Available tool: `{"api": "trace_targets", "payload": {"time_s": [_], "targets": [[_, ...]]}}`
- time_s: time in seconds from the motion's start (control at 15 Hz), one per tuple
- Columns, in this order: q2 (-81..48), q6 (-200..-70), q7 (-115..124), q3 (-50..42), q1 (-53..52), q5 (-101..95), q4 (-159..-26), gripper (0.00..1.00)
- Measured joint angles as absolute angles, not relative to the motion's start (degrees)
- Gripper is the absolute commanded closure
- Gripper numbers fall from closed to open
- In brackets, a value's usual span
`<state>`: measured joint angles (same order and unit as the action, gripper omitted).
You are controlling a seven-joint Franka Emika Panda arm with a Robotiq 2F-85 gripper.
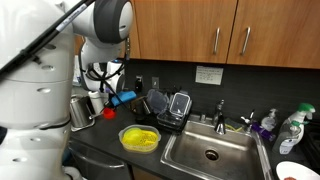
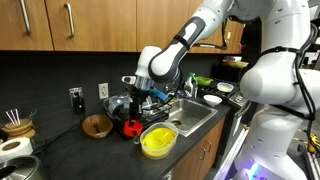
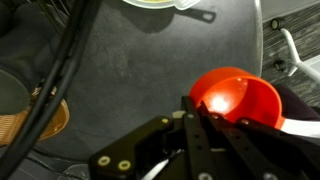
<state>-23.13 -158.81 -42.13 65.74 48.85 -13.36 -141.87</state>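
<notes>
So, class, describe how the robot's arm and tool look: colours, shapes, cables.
The arm is white, with rounded segments and dark grey joint caps. Black cables run beside it. The tool is black, with slim linkage fingers and pale bolts.

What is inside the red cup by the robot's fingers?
The red cup looks empty where its inside shows in the wrist view. The fingers cover its near edge, so that bit is hidden.

Surface: dark countertop [image 2: 70, 150] | carried: red cup | sink [image 1: 235, 150] is set in beside yellow bowl.
</notes>
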Motion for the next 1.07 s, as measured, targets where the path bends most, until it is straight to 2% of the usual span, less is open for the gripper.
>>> {"api": "trace_targets", "payload": {"time_s": [1.07], "targets": [[-23.8,-158.9,-44.5,65.4,48.6,-14.9,-139.5,0.96]]}}
